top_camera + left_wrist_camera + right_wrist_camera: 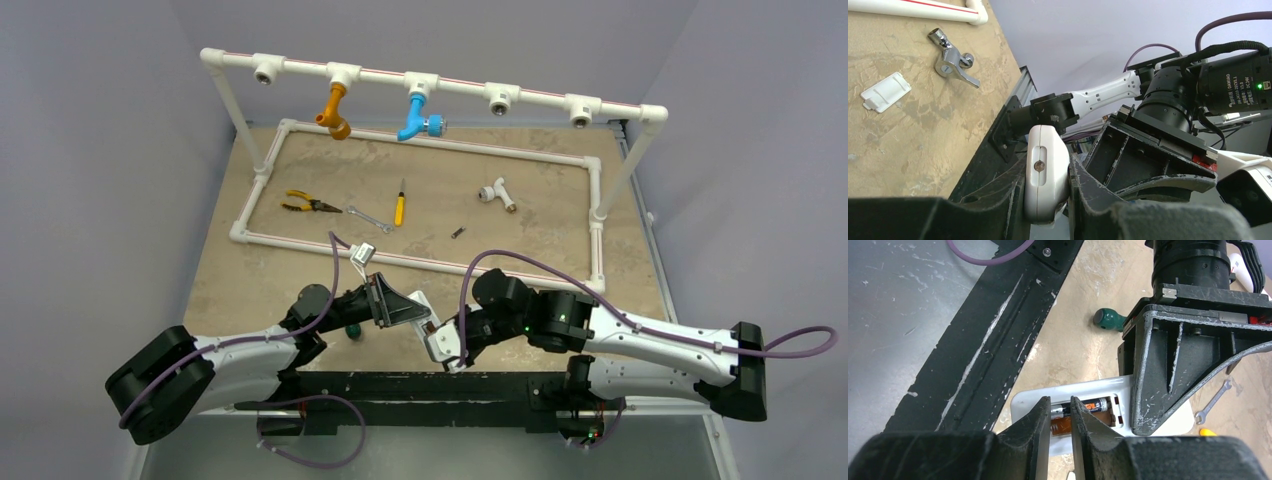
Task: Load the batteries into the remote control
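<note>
Left arm (240,362) lies low, stretched from seven o'clock toward the middle, wrist turned to three o'clock. Left gripper (1047,187): jaws clamped tight on the remote control (1044,165). Right arm (650,335) stretches in from four o'clock, forearm pointing at nine. The two wrists sit nose to nose at six o'clock, over the near edge of the bench (250,280). Right gripper (1060,412): jaws a narrow slit apart, and whether they pinch anything can't be told.
</note>
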Motion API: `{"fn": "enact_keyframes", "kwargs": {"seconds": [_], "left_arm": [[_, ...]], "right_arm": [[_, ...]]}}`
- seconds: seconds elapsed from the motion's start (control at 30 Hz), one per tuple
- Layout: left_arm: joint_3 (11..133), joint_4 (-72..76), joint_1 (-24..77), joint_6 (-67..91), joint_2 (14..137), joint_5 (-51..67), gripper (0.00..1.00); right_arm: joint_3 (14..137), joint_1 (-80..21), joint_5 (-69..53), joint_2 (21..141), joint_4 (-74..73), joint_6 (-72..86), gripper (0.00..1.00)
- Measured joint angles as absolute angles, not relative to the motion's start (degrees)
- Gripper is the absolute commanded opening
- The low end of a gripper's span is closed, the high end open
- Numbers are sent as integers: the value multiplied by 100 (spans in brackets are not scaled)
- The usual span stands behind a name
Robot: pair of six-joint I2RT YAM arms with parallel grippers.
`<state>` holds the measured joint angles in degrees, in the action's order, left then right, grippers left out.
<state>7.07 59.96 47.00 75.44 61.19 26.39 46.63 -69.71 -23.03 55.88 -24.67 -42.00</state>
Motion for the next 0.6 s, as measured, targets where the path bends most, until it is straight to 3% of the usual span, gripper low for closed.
{"fn": "enact_keyframes", "kwargs": {"seconds": [0.37,0.6], "left_arm": [[692,6016,4692,7546,6128,2626,0],[683,6012,4685,7544,6173,2582,0]], "right_arm": [[4637,-6956,-2303,5627,-2418,-4053,7],[5054,-6307,-2991,6184,-2571,-3951,4]]}}
